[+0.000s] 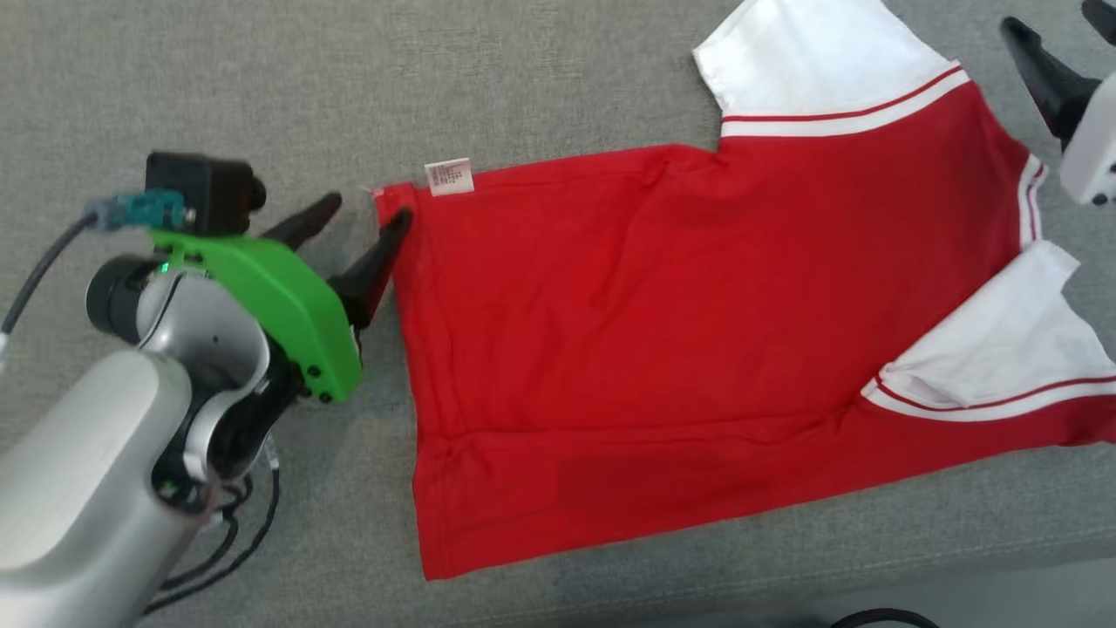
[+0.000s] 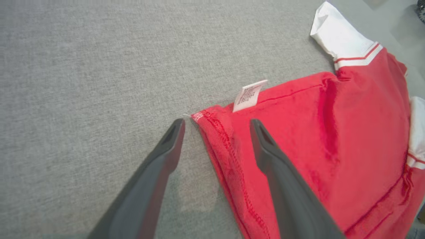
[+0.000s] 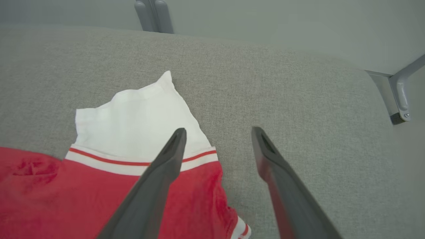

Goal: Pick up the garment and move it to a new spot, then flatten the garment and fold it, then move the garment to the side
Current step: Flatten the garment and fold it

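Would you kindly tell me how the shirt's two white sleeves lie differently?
The far sleeve sticks out flat from the red body onto the grey surface; the near sleeve appears folded in over the red body. The far sleeve looks smooth, the near sleeve creased. Both are white with red stripes.

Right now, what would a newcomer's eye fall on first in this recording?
The red garment with white sleeves, spread across the grey fabric surface. The left gripper is open astride its hem corner, beside the white label; the right gripper is open at one sleeve's edge.
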Robot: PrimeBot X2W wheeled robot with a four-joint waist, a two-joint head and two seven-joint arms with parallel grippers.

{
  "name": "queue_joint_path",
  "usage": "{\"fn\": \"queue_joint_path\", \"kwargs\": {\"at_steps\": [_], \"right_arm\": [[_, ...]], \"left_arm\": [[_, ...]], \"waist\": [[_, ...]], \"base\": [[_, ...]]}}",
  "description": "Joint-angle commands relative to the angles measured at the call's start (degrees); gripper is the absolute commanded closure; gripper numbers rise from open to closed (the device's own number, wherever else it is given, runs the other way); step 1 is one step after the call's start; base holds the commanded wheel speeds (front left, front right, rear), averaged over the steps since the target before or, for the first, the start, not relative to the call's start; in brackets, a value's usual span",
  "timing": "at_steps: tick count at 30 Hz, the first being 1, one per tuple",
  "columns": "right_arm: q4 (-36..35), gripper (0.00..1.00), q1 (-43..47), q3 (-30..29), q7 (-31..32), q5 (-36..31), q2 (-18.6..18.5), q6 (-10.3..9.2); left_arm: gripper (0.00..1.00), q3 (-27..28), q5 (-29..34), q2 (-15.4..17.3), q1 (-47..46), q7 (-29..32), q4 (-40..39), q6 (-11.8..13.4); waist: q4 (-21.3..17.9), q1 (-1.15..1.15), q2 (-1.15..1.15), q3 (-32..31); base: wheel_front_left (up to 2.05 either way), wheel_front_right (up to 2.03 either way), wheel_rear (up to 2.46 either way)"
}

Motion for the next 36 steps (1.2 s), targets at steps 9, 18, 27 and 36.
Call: {"fn": "queue_joint_path", "kwargs": {"at_steps": [9, 18, 27, 36], "right_arm": [[11.03, 0.00, -11.59, 5.61, -1.82, -3.36, 1.41, -0.03], [20.05, 0.00, -15.18, 9.57, -4.71, -4.28, 2.43, -0.02], [22.86, 1.00, -17.39, 9.28, -11.19, -0.50, 2.60, -0.05], [17.95, 1.00, -12.48, 10.86, -17.68, 6.07, -0.84, -0.05]], "left_arm": [[0.00, -5.48, 0.68, -7.47, -8.91, 3.95, 12.01, -6.48], [1.00, -7.94, -1.31, -11.37, -9.42, 4.53, 14.27, -10.99], [1.00, -6.17, -1.42, -13.27, -10.66, 0.45, 16.26, -11.98], [1.00, -2.87, -0.70, -10.61, -7.35, -5.87, 15.69, -10.71]], "waist": [[6.84, -0.01, 0.00, 8.10], [10.08, -0.01, 0.00, 7.43], [9.33, -0.01, 0.00, 6.54], [5.63, -0.01, 0.00, 1.52]], "base": [[0.00, 0.00, 0.00], [0.00, 0.00, 0.00], [0.00, 0.00, 0.00], [0.00, 0.00, 0.00]]}}
